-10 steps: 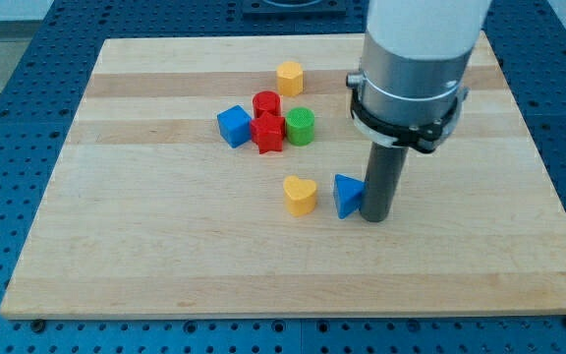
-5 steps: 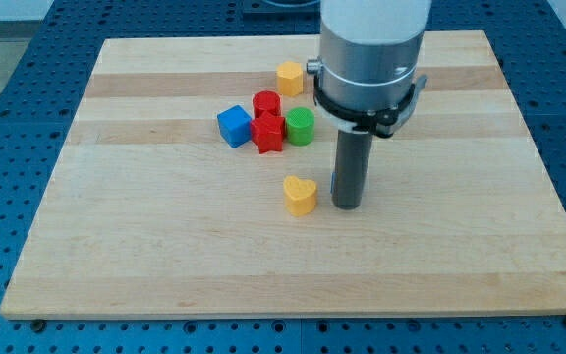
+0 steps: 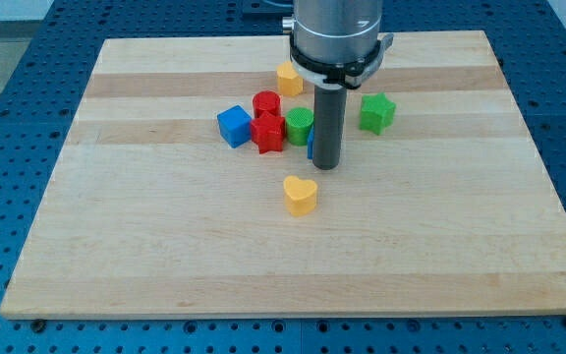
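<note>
My tip [image 3: 326,165] rests on the wooden board [image 3: 145,236] near its middle, a little toward the view's top. There are no fingers on this arm, only the straight dark rod under a grey collar, so nothing is clenched or released. A sliver of a blue block [image 3: 311,145] shows at the rod's left edge, touching or all but touching it; the rod hides most of this block, so its shape cannot be made out. Just to the view's left of that sliver stands a green cylinder [image 3: 300,125], and beside it a red star block [image 3: 267,133] with a red cylinder [image 3: 266,103] right behind it, toward the view's top. These three sit packed together, and a blue cube [image 3: 234,126] lies against the star's left side. A yellow block [image 3: 288,79], seemingly six-sided, sits near the view's top, partly behind the grey collar. A yellow heart [image 3: 301,195] lies alone below the tip, toward the view's bottom and slightly left, apart from it. A green star block [image 3: 377,112] sits to the view's right of the rod, apart from the cluster. The board lies on a blue perforated tabletop [image 3: 8,147].
</note>
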Robot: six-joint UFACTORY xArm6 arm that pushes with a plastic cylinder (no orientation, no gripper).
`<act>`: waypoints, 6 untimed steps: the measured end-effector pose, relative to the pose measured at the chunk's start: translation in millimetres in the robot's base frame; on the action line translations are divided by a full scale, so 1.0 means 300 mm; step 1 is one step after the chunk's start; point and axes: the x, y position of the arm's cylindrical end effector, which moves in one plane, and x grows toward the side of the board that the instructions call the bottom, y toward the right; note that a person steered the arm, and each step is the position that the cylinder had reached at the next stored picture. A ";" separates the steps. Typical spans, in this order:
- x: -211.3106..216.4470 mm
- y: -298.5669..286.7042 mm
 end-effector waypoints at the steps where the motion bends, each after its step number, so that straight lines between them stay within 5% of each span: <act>1: -0.064 -0.026; 6: -0.249 -0.137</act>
